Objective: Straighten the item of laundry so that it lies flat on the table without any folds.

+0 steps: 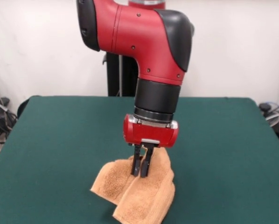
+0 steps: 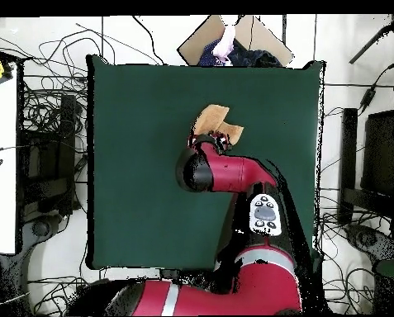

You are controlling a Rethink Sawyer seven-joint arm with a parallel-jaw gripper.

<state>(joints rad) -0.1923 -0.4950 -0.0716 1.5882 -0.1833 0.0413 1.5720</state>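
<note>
The orange-tan towel (image 1: 142, 193) lies bunched and folded on the dark green table (image 1: 60, 140), near the table's front edge in the front view. In the overhead view the towel (image 2: 216, 120) shows as a small folded patch just beyond the arm's head. My gripper (image 1: 142, 173) hangs down at a tilt from the red wrist, its two dark fingers close together and pinching a raised fold at the towel's top middle. Part of the towel is hidden behind the fingers.
The arm's red and black body (image 2: 225, 175) reaches over the table's middle. Cables and stands (image 2: 43, 124) lie on the floor around the table. A cardboard box (image 2: 237, 37) with dark items sits beyond the table's far edge in the overhead view.
</note>
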